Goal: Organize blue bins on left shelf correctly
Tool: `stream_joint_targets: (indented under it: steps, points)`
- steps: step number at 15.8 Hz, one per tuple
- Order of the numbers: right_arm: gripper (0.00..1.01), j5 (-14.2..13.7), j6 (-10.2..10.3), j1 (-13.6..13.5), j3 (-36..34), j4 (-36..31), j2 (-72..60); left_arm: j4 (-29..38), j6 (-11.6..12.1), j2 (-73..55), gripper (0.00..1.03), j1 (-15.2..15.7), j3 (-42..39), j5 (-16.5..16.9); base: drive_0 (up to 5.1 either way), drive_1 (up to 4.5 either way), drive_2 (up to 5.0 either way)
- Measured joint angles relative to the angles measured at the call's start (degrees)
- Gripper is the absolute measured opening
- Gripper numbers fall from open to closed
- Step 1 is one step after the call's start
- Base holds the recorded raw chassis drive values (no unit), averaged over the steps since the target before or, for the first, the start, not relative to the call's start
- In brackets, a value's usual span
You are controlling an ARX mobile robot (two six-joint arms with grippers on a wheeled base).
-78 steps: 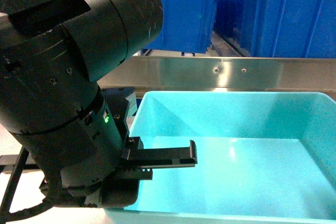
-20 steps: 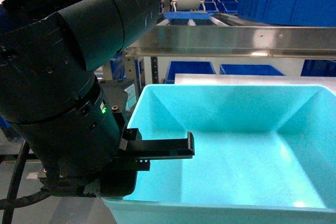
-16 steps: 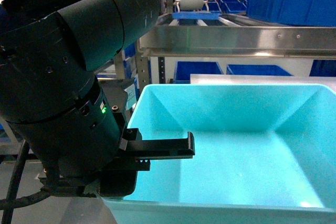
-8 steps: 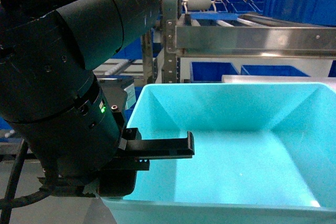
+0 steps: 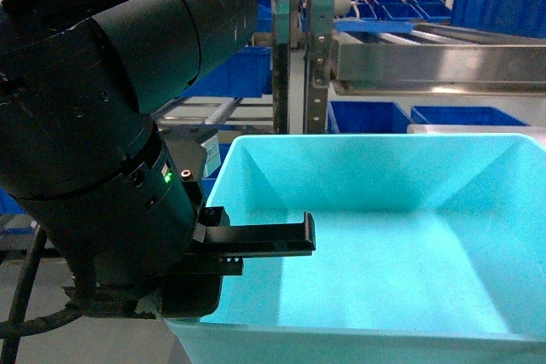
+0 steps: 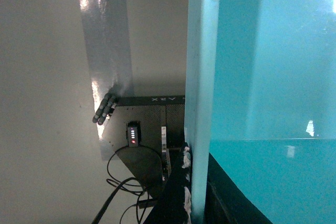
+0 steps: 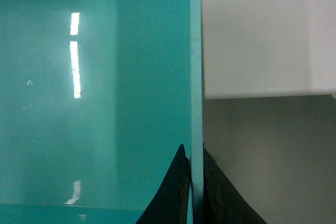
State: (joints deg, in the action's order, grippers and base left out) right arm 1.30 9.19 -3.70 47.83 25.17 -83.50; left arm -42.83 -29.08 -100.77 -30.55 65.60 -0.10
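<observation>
A pale turquoise blue bin (image 5: 367, 172) fills the lower right of the head view, held up off any surface. My left gripper (image 5: 256, 249) is shut on its left wall, with one black finger (image 5: 281, 240) inside the tub. In the left wrist view, that gripper (image 6: 197, 203) pinches the bin's rim (image 6: 202, 66). My right gripper (image 7: 195, 192) is shut on the opposite wall (image 7: 195, 51); it lies outside the head view. The left shelf (image 5: 444, 55), a shiny steel rack, stands behind the bin at upper right.
Dark blue crates (image 5: 367, 115) sit on the rack's lower level, with more crates (image 5: 235, 70) on racks to the left. A steel post (image 5: 317, 40) rises behind the bin. Below the bin are the robot base (image 6: 152, 129) and its cables. A white surface (image 7: 262, 30) lies beside the bin.
The head view has swung left, so the steel rail and dark blue crates slid right and look farther off. The bin stays held the same way in both grippers.
</observation>
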Motion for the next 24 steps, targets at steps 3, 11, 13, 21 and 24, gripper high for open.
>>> stream_joint_targets:
  steps: [3,11,13,21,24]
  points:
    - [0.02,0.0,0.0,0.0,0.0,0.1,0.0,0.0,0.0,0.0,0.02,0.0,0.0,0.0,-5.1,2.38,2.4]
    - [0.02,0.0,0.0,0.0,0.0,0.1,0.0,0.0,0.0,0.0,0.02,0.0,0.0,0.0,-5.1,2.38,2.4]
    - [0.02,0.0,0.0,0.0,0.0,0.2,0.0,-0.1,0.0,0.0,0.02,0.0,0.0,0.0,-5.1,2.38,2.4]
    - [0.02,0.0,0.0,0.0,0.0,0.0,0.0,-0.1,0.0,0.0,0.02,0.0,0.0,0.0,-5.1,2.38,2.4]
    - [0.02,0.0,0.0,0.0,0.0,0.2,0.0,-0.1,0.0,0.0,0.02,0.0,0.0,0.0,-3.3,4.92,-1.4]
